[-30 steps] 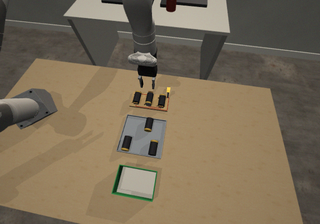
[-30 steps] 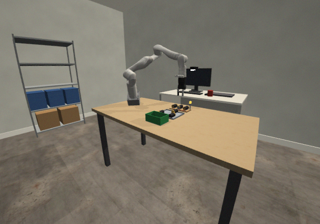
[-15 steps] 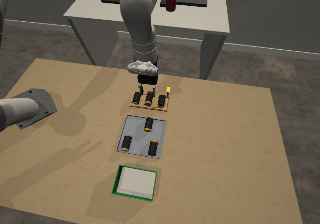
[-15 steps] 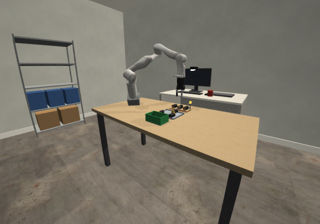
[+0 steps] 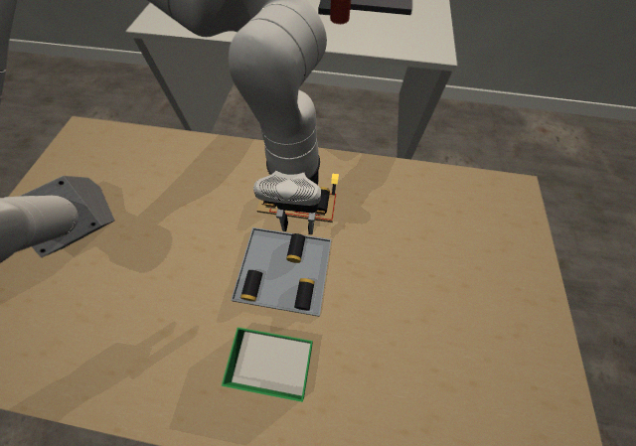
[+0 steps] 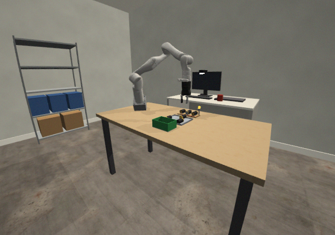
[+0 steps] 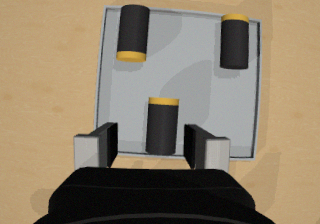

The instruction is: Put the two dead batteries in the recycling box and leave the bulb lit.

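Observation:
My gripper [image 5: 297, 229] [image 6: 184, 102] [image 7: 150, 139] is open and empty, above the tray's holder-side edge. In the wrist view its fingers appear either side of the nearest tray battery [image 5: 295, 247] [image 7: 162, 128]. The grey tray [image 5: 271, 251] [image 7: 192, 86] also holds a left battery [image 5: 251, 283] [image 7: 234, 45] and a right battery [image 5: 304, 295] [image 7: 134, 30], all lying flat. Three batteries lie in the holder, partly hidden by the gripper in the top view. The bulb [image 5: 335, 178] [image 6: 199, 107] shows bright yellow. The green recycling box [image 5: 231, 363] [image 6: 160, 124] stands upright on the table, with no battery visible inside.
The arm's base [image 5: 94, 210] [image 6: 140, 107] stands at the table's left. A separate white desk [image 5: 390, 36] [image 6: 250, 102] behind bears a red cylinder [image 5: 340, 7] [image 6: 220, 98] and a monitor [image 6: 207, 80]. The tray lies between the holder and the box.

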